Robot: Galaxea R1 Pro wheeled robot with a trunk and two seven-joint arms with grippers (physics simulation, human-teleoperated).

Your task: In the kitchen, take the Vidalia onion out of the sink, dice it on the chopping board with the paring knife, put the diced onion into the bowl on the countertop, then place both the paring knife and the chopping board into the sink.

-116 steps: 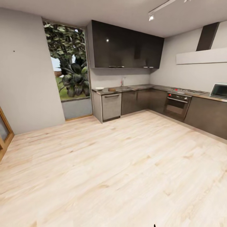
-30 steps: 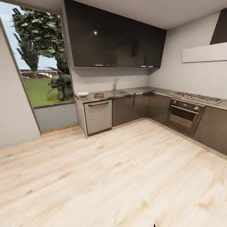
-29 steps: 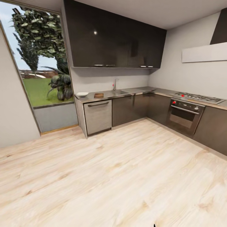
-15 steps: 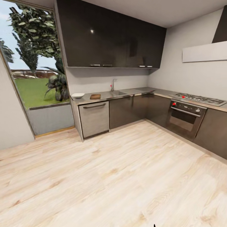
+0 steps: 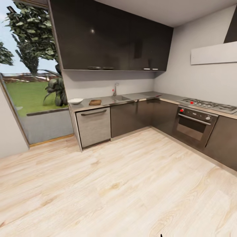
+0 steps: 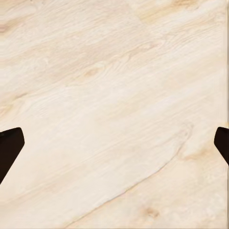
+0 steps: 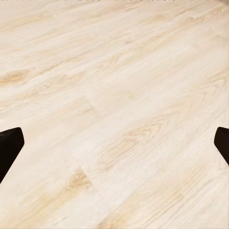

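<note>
Across the room runs the grey L-shaped countertop (image 5: 144, 96) over dark cabinets. The white bowl (image 5: 75, 101) sits at its left end, with the brown chopping board (image 5: 95, 102) just to the right of it. Further right is the sink (image 5: 120, 97) with its chrome tap (image 5: 115, 89) and red knob. The Vidalia onion and the paring knife are too small or hidden to make out. In the wrist views my left gripper (image 6: 114, 148) and right gripper (image 7: 114, 148) are both open, with only pale wood floor between their dark fingertips.
Pale wood floor (image 5: 118, 184) stretches between me and the cabinets. A steel dishwasher front (image 5: 94, 126) is under the bowl and board. An oven (image 5: 192, 125) with a gas hob (image 5: 210, 105) stands at the right. A tall window (image 5: 29, 82) is at the left.
The whole view has shifted: the counter, sink and oven appear larger and nearer, and the window has slid leftward, so the camera has moved closer to the kitchen corner.
</note>
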